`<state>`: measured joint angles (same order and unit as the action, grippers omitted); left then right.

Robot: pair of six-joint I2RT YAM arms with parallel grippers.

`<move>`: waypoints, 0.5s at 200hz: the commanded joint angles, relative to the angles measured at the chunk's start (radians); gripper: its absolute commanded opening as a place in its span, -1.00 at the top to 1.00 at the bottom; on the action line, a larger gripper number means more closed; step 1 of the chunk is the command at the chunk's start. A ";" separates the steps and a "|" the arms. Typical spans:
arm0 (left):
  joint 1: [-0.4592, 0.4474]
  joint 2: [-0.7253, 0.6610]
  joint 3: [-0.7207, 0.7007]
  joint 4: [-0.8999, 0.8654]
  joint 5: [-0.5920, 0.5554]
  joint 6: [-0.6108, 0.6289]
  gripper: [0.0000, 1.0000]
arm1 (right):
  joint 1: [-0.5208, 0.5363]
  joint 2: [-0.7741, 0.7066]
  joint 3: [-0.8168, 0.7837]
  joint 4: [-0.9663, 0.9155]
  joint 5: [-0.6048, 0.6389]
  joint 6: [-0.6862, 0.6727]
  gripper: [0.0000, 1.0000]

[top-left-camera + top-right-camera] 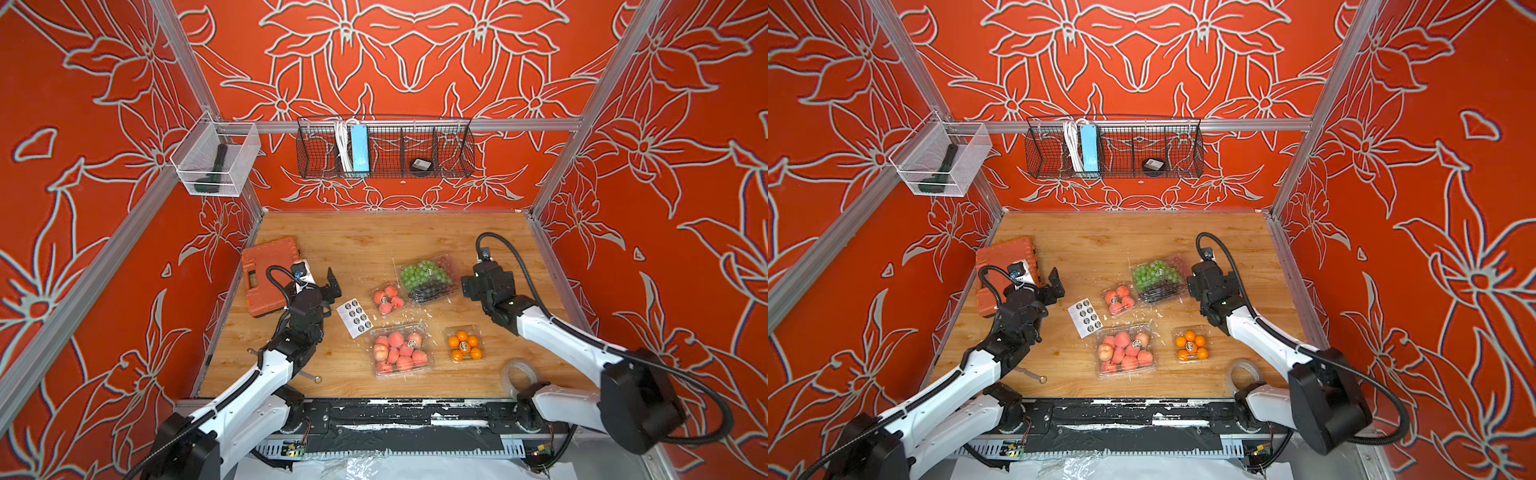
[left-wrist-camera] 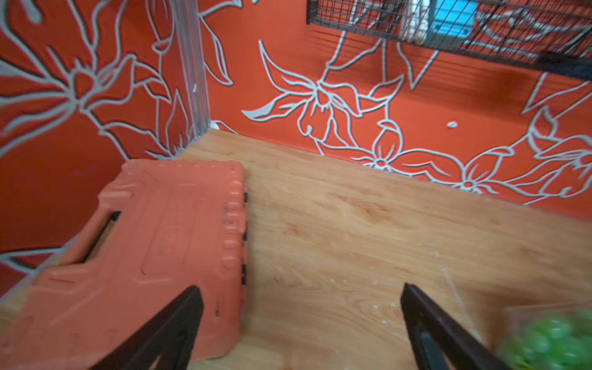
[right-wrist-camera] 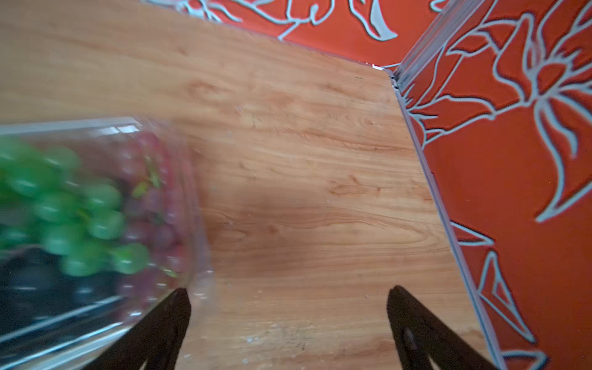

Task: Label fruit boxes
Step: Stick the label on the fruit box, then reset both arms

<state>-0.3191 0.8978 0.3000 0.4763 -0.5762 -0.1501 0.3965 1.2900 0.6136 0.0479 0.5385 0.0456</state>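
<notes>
Closest to me, near the front edge of the bench [image 1: 365, 241], lie a roll of clear tape [image 1: 519, 374] and a small wrench [image 1: 308, 376]. Just beyond them sit the large box of peaches [image 1: 401, 351] and, to its right, the small box of oranges [image 1: 464, 344]. The white sticker sheet [image 1: 354, 318] lies a little further back, beside the small box of peaches [image 1: 387, 300]. Behind that is the box of grapes [image 1: 428, 278]. All four boxes are shut and flat on the bench, each with a round dark sticker on its lid. The left fingers [image 2: 179, 326] are spread wide and empty, raised between the orange tool case [image 1: 270, 276] and the sticker sheet. The right fingers [image 3: 426, 333] are also spread wide and hold nothing, just beside the grape box's right side. On the far wall hangs a wire basket [image 1: 384, 147].
</notes>
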 commanded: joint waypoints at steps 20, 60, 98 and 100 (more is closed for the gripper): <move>0.202 0.082 -0.126 0.332 0.186 0.077 -0.97 | -0.146 0.080 -0.122 0.404 -0.053 -0.083 -0.98; 0.243 0.387 -0.116 0.525 0.275 0.090 -0.93 | -0.226 0.022 -0.249 0.608 -0.156 -0.084 -0.97; 0.270 0.464 -0.149 0.638 0.360 0.098 -0.97 | -0.303 0.091 -0.277 0.696 -0.234 -0.022 -0.97; 0.270 0.467 -0.151 0.652 0.360 0.099 -0.97 | -0.306 0.097 -0.281 0.707 -0.233 -0.021 -0.97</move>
<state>-0.0666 1.3613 0.1543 0.9905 -0.2760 -0.0555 0.1280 1.3685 0.3389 0.6453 0.3801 -0.0181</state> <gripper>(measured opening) 0.984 0.987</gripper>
